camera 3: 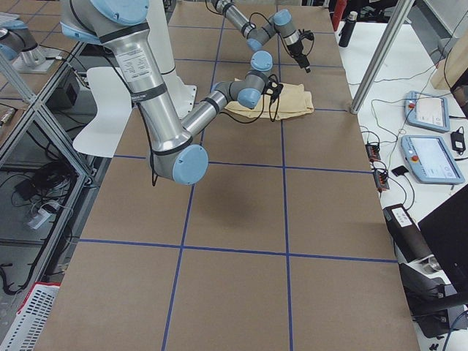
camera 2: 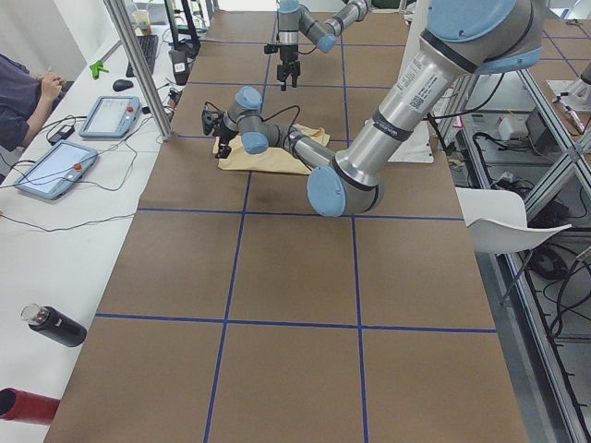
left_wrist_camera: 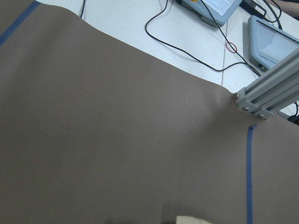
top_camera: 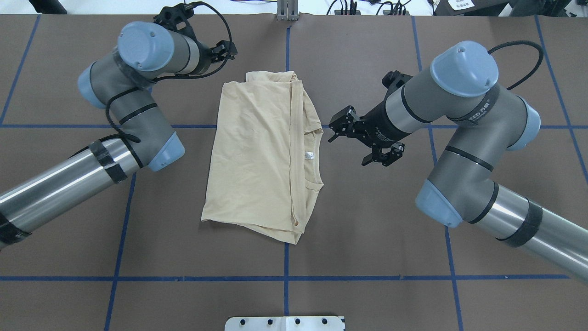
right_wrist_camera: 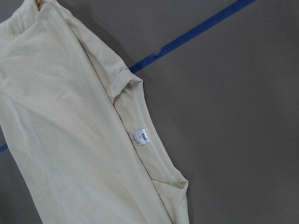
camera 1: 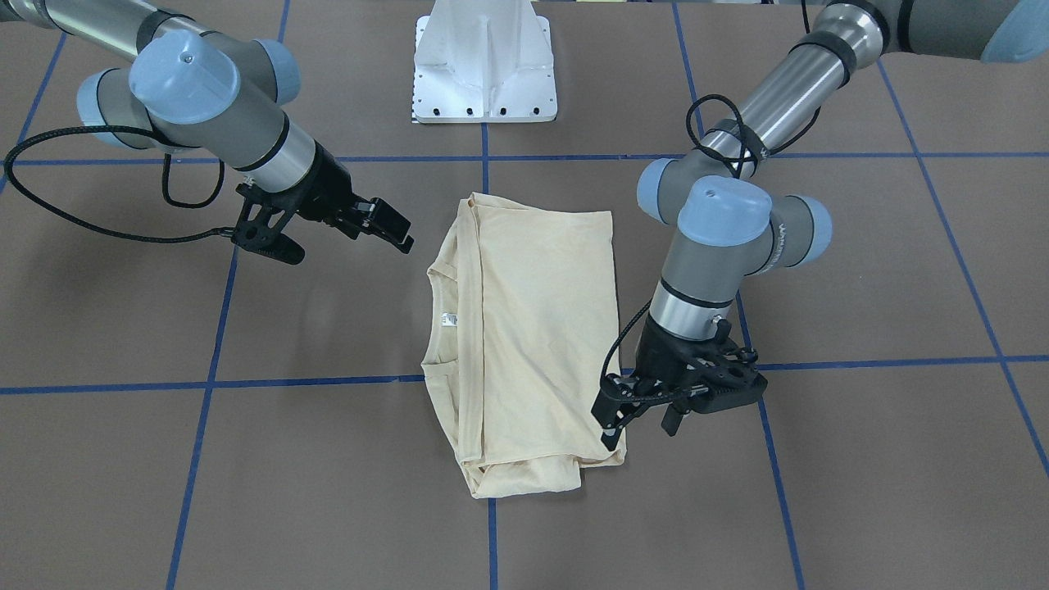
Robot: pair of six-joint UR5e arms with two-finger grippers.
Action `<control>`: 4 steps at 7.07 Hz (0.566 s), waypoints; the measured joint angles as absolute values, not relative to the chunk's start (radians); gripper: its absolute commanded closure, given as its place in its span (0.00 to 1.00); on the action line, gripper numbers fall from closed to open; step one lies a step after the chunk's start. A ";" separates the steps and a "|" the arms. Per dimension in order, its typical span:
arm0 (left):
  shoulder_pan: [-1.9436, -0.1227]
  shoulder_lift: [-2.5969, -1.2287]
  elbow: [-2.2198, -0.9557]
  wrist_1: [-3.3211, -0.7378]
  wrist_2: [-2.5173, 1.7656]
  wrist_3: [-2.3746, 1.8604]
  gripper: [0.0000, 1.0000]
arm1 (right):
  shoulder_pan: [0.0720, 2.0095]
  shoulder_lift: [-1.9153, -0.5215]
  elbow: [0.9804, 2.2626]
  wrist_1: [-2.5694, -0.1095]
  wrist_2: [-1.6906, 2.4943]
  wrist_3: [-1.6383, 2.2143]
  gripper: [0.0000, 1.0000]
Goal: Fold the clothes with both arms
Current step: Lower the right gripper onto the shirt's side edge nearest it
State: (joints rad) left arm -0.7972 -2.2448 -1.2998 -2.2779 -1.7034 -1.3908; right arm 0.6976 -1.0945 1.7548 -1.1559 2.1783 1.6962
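Brown worktop (top_camera: 367,220) ruled with blue tape lines (top_camera: 367,278) carries the job. The left pincer (camera 1: 639,430) hangs with its jaws apart and nothing between them. One fingertip is near a hem corner of the shirt (top_camera: 257,151), though it is well above and not touching. Out from there the shirt lies flat between the 2 pincers as a narrow block, sleeves tucked in and print hidden. The right pincer (top_camera: 331,131), also spread and empty, hovers just clear of the collar (top_camera: 312,156), with the white tag (right_wrist_camera: 142,136) showing beneath it.

The side folds look done, so the step in hand is likely the cross fold, hem over to collar. That calls for pinching every layer at both hem corners and lifting them level, so the stack does not slide apart.
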 measured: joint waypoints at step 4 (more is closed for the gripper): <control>-0.807 -1.981 -1.570 -2.280 -1.797 -1.294 0.00 | 0.510 -0.977 1.759 -1.423 1.947 1.439 0.00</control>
